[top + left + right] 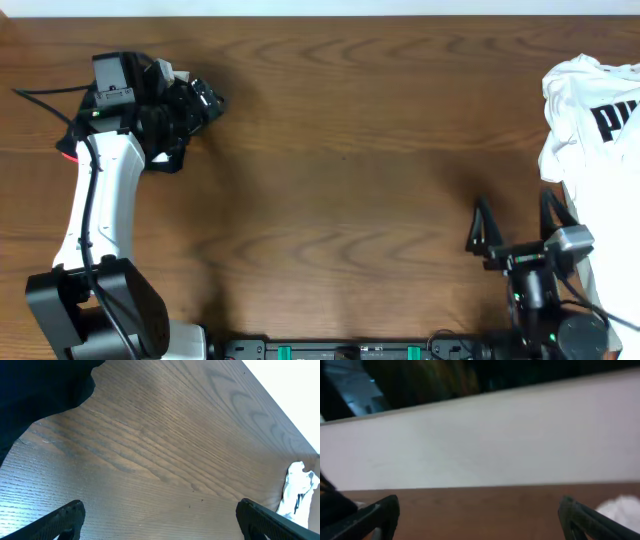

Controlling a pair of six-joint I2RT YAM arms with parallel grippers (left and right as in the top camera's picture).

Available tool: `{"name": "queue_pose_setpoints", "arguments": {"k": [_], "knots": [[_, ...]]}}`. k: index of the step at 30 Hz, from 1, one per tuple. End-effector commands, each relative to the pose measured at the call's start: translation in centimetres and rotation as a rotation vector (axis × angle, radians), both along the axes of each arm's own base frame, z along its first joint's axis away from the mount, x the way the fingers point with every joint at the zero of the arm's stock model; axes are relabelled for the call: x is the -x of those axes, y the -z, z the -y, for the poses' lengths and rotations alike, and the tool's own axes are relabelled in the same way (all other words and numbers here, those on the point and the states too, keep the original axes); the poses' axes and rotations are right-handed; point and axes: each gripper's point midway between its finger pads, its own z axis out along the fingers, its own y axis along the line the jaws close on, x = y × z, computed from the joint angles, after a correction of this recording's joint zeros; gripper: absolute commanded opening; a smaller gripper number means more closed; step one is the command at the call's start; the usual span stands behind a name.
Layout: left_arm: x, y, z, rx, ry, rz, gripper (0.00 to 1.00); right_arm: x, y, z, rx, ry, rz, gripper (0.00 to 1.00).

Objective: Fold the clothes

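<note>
A white shirt (590,130) with black lettering lies crumpled at the table's right edge. It shows small in the left wrist view (299,487) and as a white blur in the right wrist view (620,506). My left gripper (207,100) is at the far left of the table, open and empty over bare wood (165,522). My right gripper (512,222) is at the front right, just left of the shirt, open and empty (480,515). It points level across the table.
The brown wooden table (340,150) spans the whole view. A dark shape (40,385) fills the left wrist view's upper left corner; I cannot tell what it is. A pale wall (485,440) stands beyond the table's far edge.
</note>
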Motion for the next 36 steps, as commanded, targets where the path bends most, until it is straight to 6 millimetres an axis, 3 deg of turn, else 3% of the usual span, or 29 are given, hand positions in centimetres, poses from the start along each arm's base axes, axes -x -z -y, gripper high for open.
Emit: {"name": "queue_pose_setpoints", "arguments": {"k": [1,17,24,36], "knots": [[-0.3,-0.2,-0.3,-0.011,-0.008,0.004,0.98,-0.9,2.1,1.1,-0.1,0.055,-0.033,0.99],[-0.3,-0.2,-0.3,-0.011,-0.008,0.004,0.98,-2.6,9.3,2.3,-0.093,0.142,-0.148,0.99],[-0.3,-0.2,-0.3,-0.011,-0.008,0.004,0.98,-2.6,11.6,2.6,0.014,0.169,-0.234,0.99],[-0.3,-0.2,-0.3,-0.011,-0.008,0.004,0.98,-2.6,11.7,2.5,0.069,0.169,-0.234,0.99]]}}
